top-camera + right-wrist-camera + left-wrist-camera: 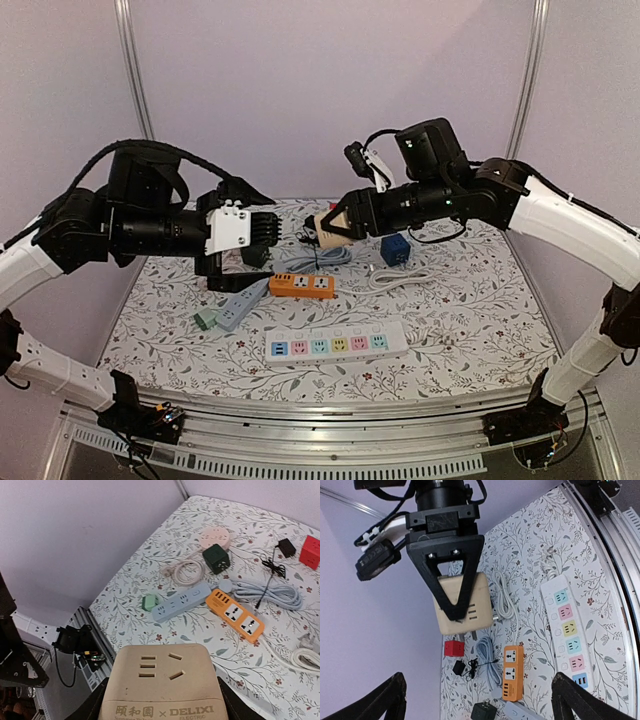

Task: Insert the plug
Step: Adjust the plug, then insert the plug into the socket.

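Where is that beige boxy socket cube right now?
In the top view, the beige boxy socket cube hangs mid-scene, clamped in the right gripper, just above the orange power strip.

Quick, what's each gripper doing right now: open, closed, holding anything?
Left gripper: open, holding nothing.
Right gripper: closed on the beige socket cube.

The beige socket cube (162, 685) runs off the right wrist view's bottom edge and hides most of the right tool's fingers (97, 707). The left tool's fingers (382, 700) are cropped below; the red cube (311, 551) is cut by the side edge.
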